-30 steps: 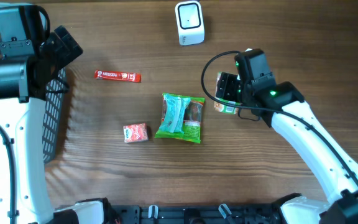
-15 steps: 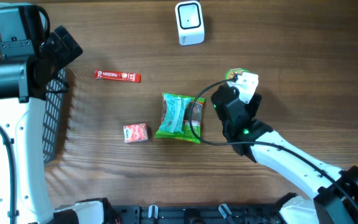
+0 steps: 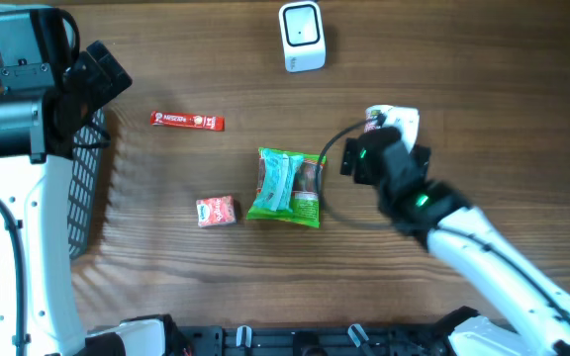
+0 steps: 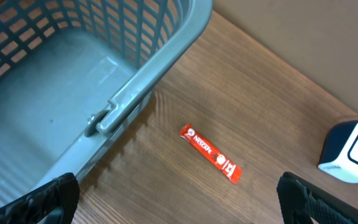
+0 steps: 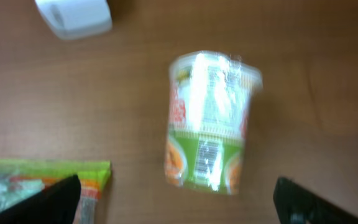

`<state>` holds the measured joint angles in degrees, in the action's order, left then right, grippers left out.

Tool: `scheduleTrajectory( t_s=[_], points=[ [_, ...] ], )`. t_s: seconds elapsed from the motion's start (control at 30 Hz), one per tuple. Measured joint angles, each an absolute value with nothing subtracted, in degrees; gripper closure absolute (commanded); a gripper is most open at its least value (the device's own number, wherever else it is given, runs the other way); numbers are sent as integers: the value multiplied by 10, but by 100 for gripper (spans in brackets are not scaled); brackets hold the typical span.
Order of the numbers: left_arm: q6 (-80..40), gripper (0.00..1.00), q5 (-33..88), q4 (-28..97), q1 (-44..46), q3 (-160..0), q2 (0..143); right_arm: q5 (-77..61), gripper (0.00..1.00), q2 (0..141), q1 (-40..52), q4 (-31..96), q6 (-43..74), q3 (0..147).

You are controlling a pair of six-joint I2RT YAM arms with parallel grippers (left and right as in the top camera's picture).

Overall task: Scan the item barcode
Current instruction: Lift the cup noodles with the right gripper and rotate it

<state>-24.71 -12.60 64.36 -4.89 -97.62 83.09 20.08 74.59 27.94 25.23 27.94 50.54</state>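
Likely light, crushable and slick, the sideways noodle cup wants a gentle mid-body hold; right gripper hangs wide open, empty.

Basket, Nescafé stick, green bag and pink packet lie apart.

You had bare wood between the scanner and the green packet; the noodle cup lay clear of the packet, up and to its right.

Four grocery items, one scanner, one basket
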Motion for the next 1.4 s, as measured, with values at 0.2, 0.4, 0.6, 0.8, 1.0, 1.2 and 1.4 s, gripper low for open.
scheduleTrajectory(
  t_s=[0.2,0.4,0.6,0.8,1.0,1.2,1.4],
  points=[
    [-247,0,-126,643,-49,-976,831,-48,0,796,87,474,226,736],
    [-247,0,-126,643,-49,-976,831,-157,0,995,51,437,160,738],
    [-247,0,-126,643,-49,-976,831,-162,1,1028,50,366,158,735],
    [-247,0,-126,643,-49,-976,831,-158,0,1028,52,441,175,735],
    [-247,0,-126,643,-49,-976,831,-154,0,1028,95,441,186,717],
    [-247,0,-126,643,-49,-976,831,-154,0,1028,160,437,185,717],
    [-247,0,-126,643,-49,-976,831,-155,0,1025,137,435,188,725]
  ],
)
